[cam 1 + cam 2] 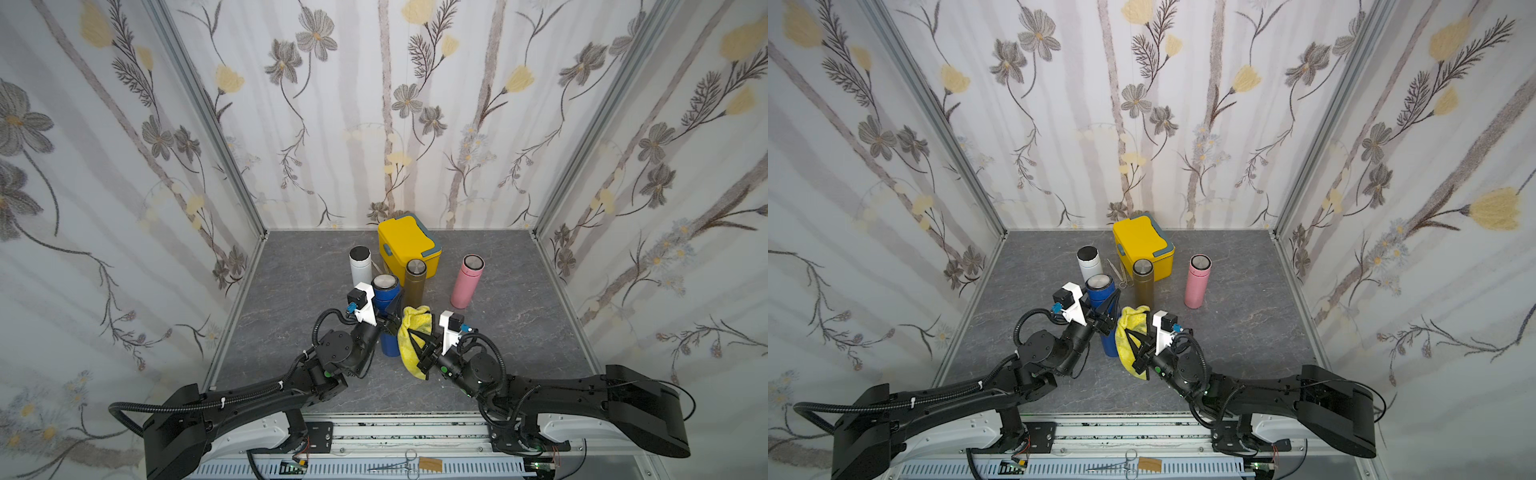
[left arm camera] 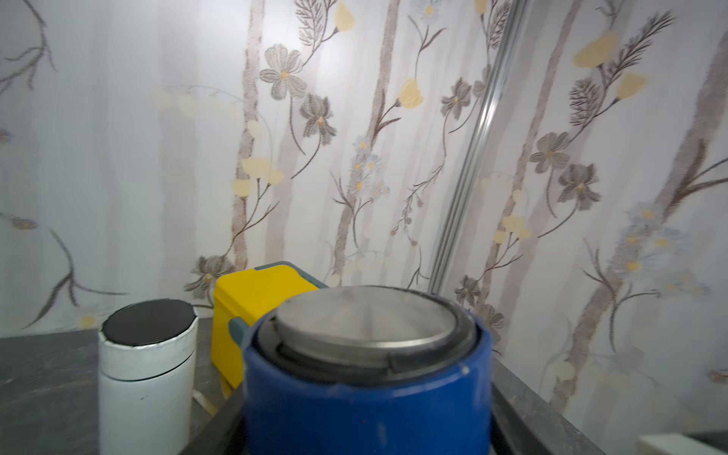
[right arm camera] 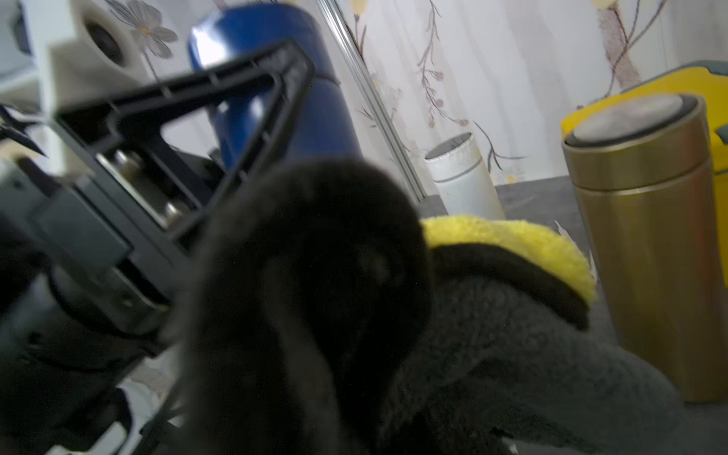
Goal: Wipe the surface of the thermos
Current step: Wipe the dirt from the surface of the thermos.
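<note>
The blue thermos (image 1: 390,344) stands upright near the middle of the table (image 1: 519,332), on the near side of the other flasks. My left gripper (image 1: 388,311) is clamped around its upper body. I only see one black finger on its right side in both top views; the other is hidden behind the thermos and the white camera mount. I cannot tell whether its base rests on the table.

My right gripper (image 1: 415,334) is closed on the cloth (image 1: 409,353), yellow on one face and grey on the other, held just right of the thermos. Their edges meet in both top views, but I cannot confirm contact. The right wrist view is mostly blocked by a dark blur of cloth, which hides that gripper's fingertips.

Farther back stand a white thermos (image 1: 360,268), a gold thermos (image 1: 414,286) and a yellow box (image 1: 405,245), with a pink thermos (image 1: 467,282) to the right. A thin metal tool (image 1: 1116,270) lies between the white thermos and the box, too small to identify.
</note>
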Tool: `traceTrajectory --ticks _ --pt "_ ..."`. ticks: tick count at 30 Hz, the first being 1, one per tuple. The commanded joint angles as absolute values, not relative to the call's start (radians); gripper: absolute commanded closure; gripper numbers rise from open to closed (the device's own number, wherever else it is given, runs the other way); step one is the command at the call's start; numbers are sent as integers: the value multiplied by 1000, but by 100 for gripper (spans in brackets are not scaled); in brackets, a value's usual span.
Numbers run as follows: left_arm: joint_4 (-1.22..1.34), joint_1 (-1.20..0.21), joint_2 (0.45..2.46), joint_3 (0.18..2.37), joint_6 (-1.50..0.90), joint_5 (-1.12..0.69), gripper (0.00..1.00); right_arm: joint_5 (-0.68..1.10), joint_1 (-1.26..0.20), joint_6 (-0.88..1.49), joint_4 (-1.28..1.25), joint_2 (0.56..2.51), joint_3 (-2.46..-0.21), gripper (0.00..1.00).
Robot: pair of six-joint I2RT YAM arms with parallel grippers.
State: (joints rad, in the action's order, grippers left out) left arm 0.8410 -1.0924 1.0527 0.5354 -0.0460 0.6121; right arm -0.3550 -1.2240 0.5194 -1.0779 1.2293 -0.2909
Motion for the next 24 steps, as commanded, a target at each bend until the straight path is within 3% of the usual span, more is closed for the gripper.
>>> traceTrajectory --ticks 1,7,11,18,24 --pt "896 -1145 1080 622 -190 770 100 -263 -1247 516 -1003 1213 -302 100" --pt "673 -1204 1157 776 -327 1032 100 -314 -1272 399 -841 1180 -507 100" --pt "686 -1209 1164 774 -350 1053 100 -319 -1271 407 -849 1243 -530 100" --pt "596 -1211 1159 804 -451 1158 100 -324 -1283 488 -1032 1335 -338 100" --pt "505 -1214 1170 838 -543 1209 100 -325 -1312 388 -926 1309 -493 100"
